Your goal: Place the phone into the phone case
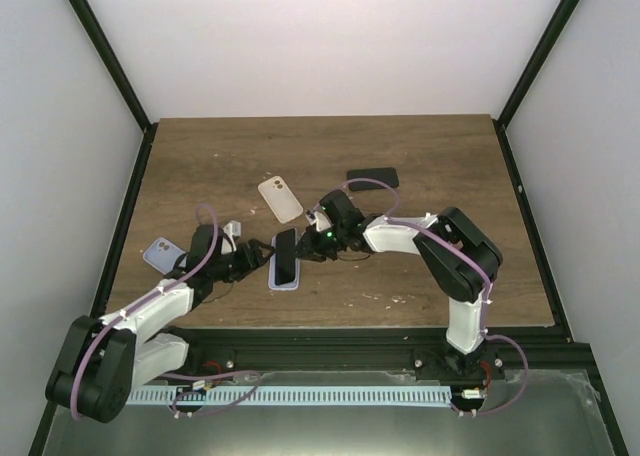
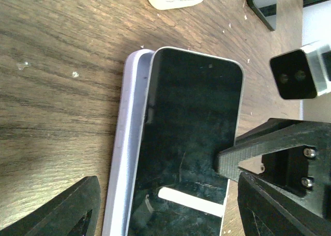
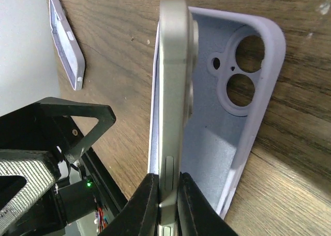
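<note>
Right wrist view is showing the right gripper (image 3: 168, 200) pinching the phone (image 3: 173, 91) by its edge, tilted in the phone case (image 3: 248, 117) on the table (image 3: 295, 194); the left gripper (image 2: 168, 200) is seemingly straddling both, fingers (image 2: 77, 210) open.

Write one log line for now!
right gripper shut on black-screened silver phone | phone tilted in lilac plastic case | left gripper open

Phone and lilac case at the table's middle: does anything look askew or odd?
Yes. The silver-edged black phone stands tilted on one long edge inside the matte lilac case, not flat in it; the right gripper pinches its raised edge.
</note>
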Motion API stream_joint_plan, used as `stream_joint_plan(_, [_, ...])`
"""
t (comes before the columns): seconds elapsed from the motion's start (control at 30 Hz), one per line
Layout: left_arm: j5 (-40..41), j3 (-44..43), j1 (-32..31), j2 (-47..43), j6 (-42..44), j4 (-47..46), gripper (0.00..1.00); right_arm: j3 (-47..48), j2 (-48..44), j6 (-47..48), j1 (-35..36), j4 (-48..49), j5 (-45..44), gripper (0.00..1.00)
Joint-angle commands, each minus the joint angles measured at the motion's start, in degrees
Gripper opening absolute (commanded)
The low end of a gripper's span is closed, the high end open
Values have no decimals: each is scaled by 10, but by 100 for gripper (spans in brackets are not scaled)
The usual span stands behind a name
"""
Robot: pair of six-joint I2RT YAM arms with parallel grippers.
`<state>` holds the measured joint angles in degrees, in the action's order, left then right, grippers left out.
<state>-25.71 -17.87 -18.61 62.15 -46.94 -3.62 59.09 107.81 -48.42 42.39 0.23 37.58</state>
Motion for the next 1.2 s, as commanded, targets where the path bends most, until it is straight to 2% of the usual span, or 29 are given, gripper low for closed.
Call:
stream_joint_plan(0.0, [7, 6, 3, 13, 24, -31, 74, 28, 8, 8, -1, -5, -5, 9])
stream_joint_plan(0.33, [-5, 3, 3, 102, 26, -87, 66, 42, 39, 3, -1, -9, -7, 13])
stream_joint_plan(0.5, [-23, 6, 3, 138, 18, -125, 61, 41, 48, 7, -2, -5, 0, 11])
stream_joint_plan(0.63, [-30, 11, 3, 152, 17, -157, 62, 48, 47, 25, -1, -18, 19, 10])
stream_joint_plan(0.87, [-29, 1, 3, 158, 17, -161, 61, 44, 10, 35, -1, -50, 27, 8])
stream_joint_plan(1.17, [-35, 3, 3, 157, 24, -180, 63, 63, 28, 34, -3, -73, 43, 7])
